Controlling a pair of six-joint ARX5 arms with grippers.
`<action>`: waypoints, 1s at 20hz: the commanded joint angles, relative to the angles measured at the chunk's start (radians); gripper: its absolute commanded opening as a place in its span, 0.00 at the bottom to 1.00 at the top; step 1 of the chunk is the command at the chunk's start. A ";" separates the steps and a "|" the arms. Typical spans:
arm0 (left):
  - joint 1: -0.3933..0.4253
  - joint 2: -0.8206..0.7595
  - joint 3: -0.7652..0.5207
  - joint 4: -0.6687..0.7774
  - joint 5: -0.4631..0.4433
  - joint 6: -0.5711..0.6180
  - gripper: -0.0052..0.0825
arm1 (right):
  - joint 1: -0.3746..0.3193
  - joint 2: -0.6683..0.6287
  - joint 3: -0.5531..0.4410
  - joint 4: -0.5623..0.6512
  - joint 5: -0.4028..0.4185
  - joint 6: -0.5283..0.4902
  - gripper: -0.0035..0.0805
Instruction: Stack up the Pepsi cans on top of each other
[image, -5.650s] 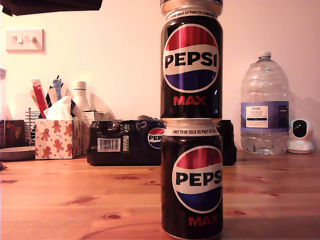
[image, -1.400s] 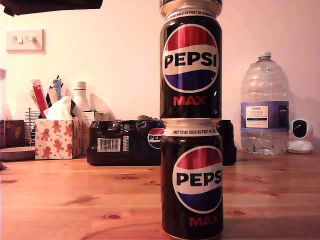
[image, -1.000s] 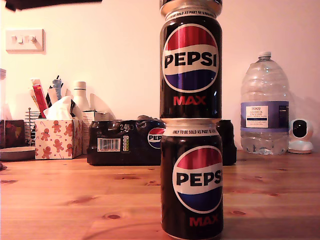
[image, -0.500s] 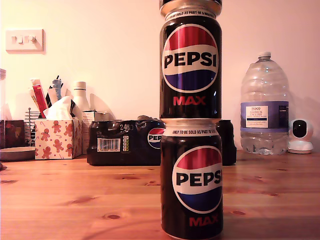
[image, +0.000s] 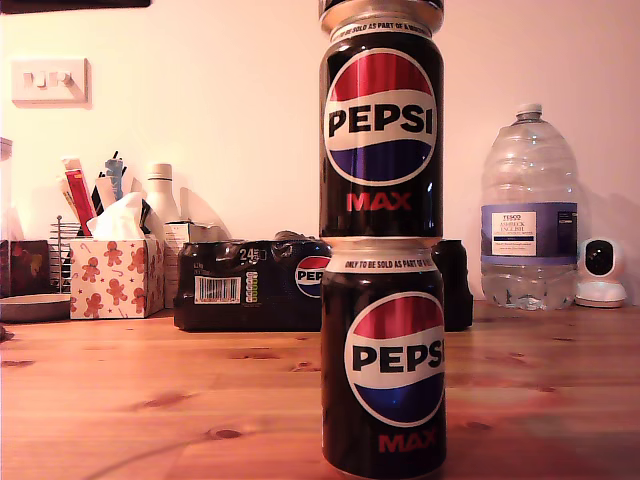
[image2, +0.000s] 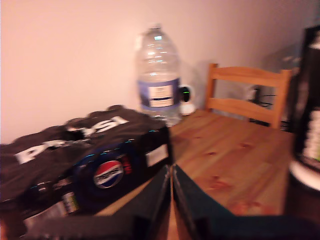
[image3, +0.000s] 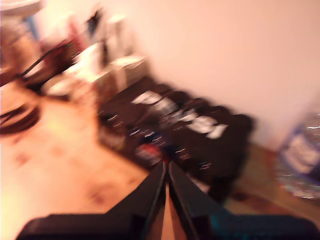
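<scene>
Exterior view: lower Pepsi can upright on the wooden counter, long axis vertical, logo to camera; middle Pepsi can upright on its rim, same axis; silver base of a top Pepsi can resting on that, body cut off; multipack, water bottle and tissue box behind. First wrist view: my first pincer, tips closed together and empty; multipack just ahead, bottle beyond, blurred dark can stack off to one side. Second wrist view, heavily blurred: my second pincer, tips pressed narrow, empty, multipack ahead.
</scene>
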 joint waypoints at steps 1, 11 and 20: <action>0.015 0.004 -0.011 0.010 0.002 -0.003 0.04 | -0.050 -0.024 -0.060 0.029 -0.009 0.008 0.03; 0.109 0.004 -0.011 -0.010 0.002 -0.003 0.04 | -0.385 -0.191 -0.424 0.331 -0.274 0.056 0.03; 0.214 0.002 -0.059 -0.037 0.002 -0.016 0.04 | -0.422 -0.342 -0.701 0.496 -0.315 0.064 0.03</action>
